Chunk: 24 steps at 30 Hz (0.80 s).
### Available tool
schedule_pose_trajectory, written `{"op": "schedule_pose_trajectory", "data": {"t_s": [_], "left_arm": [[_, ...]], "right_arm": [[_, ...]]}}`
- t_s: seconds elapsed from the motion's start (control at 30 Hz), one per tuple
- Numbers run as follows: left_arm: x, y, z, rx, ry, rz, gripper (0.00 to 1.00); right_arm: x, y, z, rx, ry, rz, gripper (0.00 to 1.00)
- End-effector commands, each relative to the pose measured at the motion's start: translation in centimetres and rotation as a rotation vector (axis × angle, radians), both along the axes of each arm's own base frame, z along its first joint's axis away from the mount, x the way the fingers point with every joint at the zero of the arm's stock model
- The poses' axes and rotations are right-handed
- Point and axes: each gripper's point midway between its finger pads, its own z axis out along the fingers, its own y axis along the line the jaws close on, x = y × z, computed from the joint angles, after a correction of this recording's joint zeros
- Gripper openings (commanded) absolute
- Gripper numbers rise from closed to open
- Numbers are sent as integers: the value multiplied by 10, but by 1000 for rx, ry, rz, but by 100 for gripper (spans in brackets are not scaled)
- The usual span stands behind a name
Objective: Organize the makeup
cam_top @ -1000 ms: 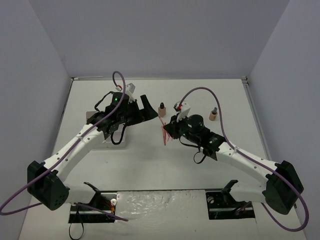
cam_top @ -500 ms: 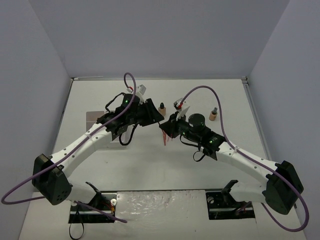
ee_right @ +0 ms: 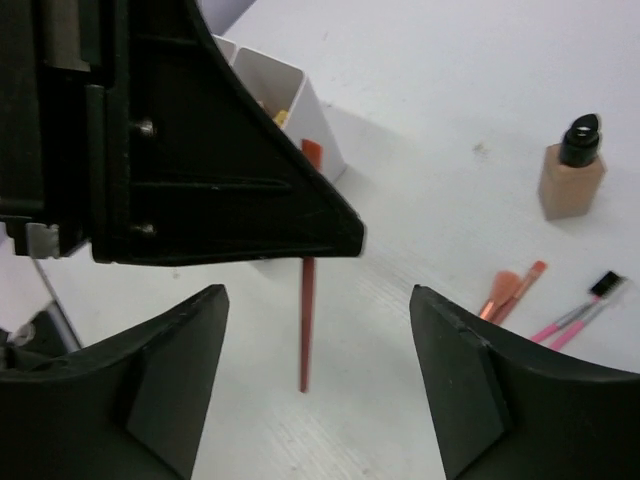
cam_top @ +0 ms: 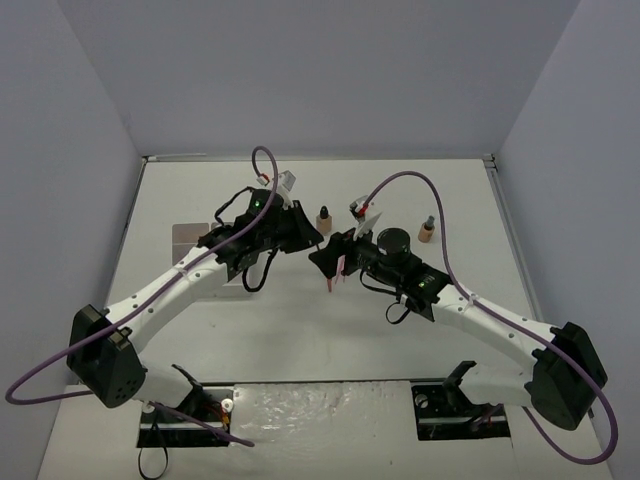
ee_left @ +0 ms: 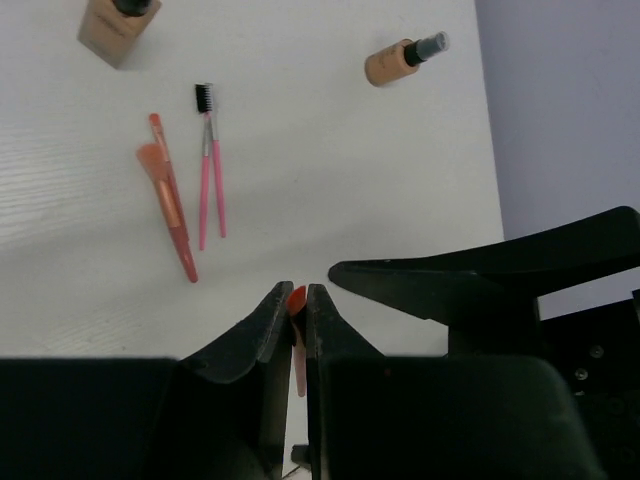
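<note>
My left gripper (ee_left: pixel 298 298) is shut on the upper end of a thin red stick (ee_right: pixel 307 325), which hangs straight down from it above the table. My right gripper (ee_right: pixel 320 385) stands open around the stick's lower end, its fingers (ee_right: pixel 170 385) well apart from it. From above, the left gripper (cam_top: pixel 312 238) and right gripper (cam_top: pixel 323 258) meet tip to tip at mid-table. On the table lie an orange brush and red stick (ee_left: pixel 168 200) and two pink brushes (ee_left: pixel 210 170). One tan bottle (cam_top: pixel 323 218) stands upright; the other tan bottle (ee_left: pixel 402 60) lies further right.
The white organizer box (ee_right: pixel 278 95) stands just behind the left gripper, its compartments open at the top; from above the organizer box (cam_top: pixel 188 238) is mostly covered by the left arm. Grey walls close off the table at the back and sides.
The left gripper swung right to the right gripper and shut on the red stick. The right gripper, shut on that stick before, has opened and let it go.
</note>
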Motion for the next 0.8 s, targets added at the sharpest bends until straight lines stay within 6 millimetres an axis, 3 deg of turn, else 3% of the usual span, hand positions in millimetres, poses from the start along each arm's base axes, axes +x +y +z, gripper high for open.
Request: {"op": "schedule_pose_trajectory", "data": {"t_s": [0.0, 0.03, 0.2, 0.37, 0.57, 0.77], "left_arm": [[15, 35, 38, 132, -215, 83, 0], [19, 51, 38, 191, -242, 124, 0], [39, 139, 41, 481, -371, 352, 0], [58, 199, 33, 579, -419, 479, 0], [73, 219, 22, 643, -556, 536, 0], [85, 223, 12, 628, -631, 588, 0]], "right_arm": [[13, -9, 24, 5, -65, -91, 78], [14, -14, 20, -12, -59, -110, 83], [16, -36, -1, -89, -30, -198, 89], [20, -49, -17, -146, -11, -260, 90], [24, -63, -30, -189, 5, -326, 90], [23, -63, -42, -212, 28, -322, 90]]}}
